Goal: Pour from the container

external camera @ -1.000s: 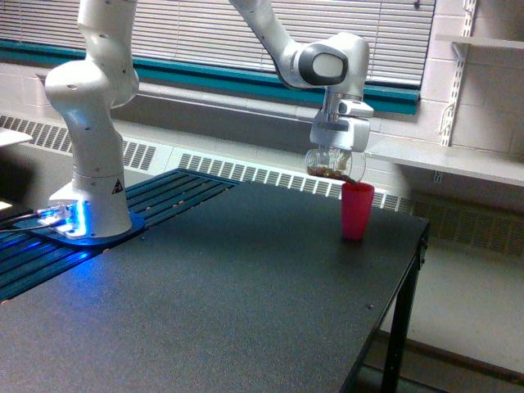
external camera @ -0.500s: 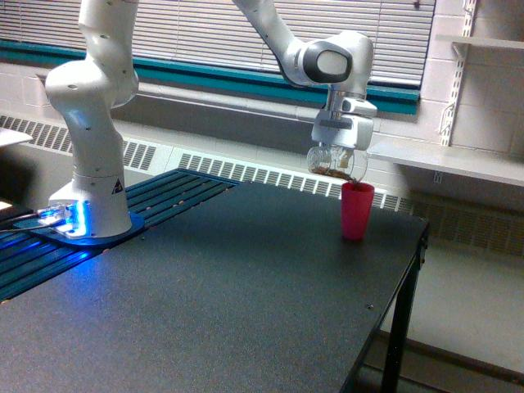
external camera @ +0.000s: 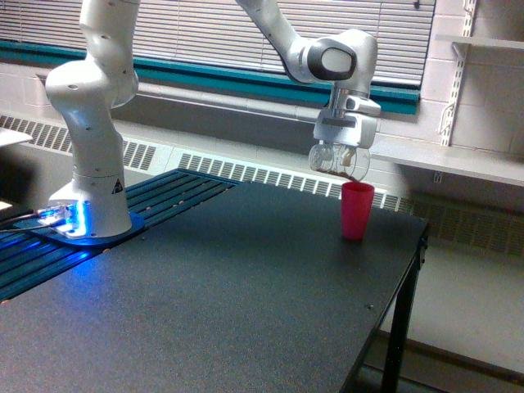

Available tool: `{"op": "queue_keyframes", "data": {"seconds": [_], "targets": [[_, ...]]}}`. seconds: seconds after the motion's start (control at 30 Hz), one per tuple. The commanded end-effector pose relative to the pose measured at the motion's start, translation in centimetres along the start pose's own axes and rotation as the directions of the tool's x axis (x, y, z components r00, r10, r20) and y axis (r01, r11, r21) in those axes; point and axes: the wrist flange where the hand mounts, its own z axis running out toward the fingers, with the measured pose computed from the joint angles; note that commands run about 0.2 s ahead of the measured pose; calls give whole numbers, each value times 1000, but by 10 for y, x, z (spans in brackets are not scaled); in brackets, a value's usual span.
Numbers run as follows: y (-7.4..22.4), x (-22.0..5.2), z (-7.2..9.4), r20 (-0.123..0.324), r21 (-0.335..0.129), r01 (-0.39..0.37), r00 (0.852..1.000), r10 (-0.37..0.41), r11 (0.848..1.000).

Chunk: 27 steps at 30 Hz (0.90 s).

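In the exterior view my gripper (external camera: pixel 340 152) is shut on the container (external camera: pixel 337 160), a small clear cup tipped on its side with its mouth toward the view's right. Only a little brown material shows at its lower lip, just above the rim of the pink-red cup (external camera: pixel 356 210). That cup stands upright on the black table (external camera: pixel 205 303) near its far right corner, directly below the container's mouth.
The arm's white base (external camera: pixel 92 188) stands at the view's left on a blue-lit plate beside dark slats (external camera: pixel 164 196). The table's right edge (external camera: pixel 409 270) drops off close to the pink-red cup. A wall shelf (external camera: pixel 458 164) runs behind, at the right.
The gripper and container shifted slightly to the right and up over the pink-red cup. The brown contents seen in the container have shrunk to a trace at the lip.
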Motion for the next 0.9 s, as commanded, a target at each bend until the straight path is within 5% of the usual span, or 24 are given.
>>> {"op": "queue_keyframes", "data": {"seconds": [0.03, 0.9], "targets": [[-1, 3, -4, 12, -15, 33, 999, -33, 999], [5, 13, -15, 52, -12, 55, 997, -55, 998]]}}
